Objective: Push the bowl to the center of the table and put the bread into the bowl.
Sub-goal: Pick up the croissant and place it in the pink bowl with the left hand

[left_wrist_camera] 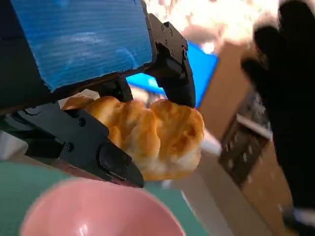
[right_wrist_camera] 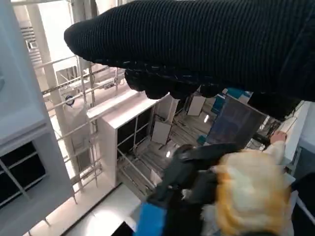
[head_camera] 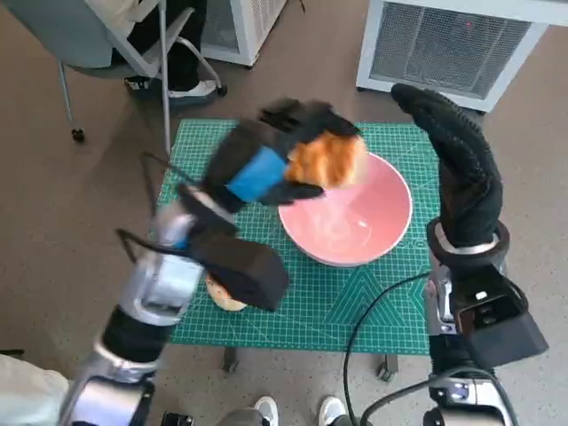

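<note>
My left hand [head_camera: 266, 169] holds the bread [head_camera: 327, 158] tight over the pink bowl [head_camera: 373, 232] so it can drop in. My right hand [head_camera: 461, 169] waits beside the bowl, empty, fingers out straight.

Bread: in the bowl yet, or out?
Out. The left hand holds the bread in the air above the pink bowl, whose inside shows bare.

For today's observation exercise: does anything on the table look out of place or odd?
One thing: a second piece of bread lies on the green mat, half hidden under the left forearm, outside the pink bowl. The left hand holds another bread over the bowl's rim.
</note>
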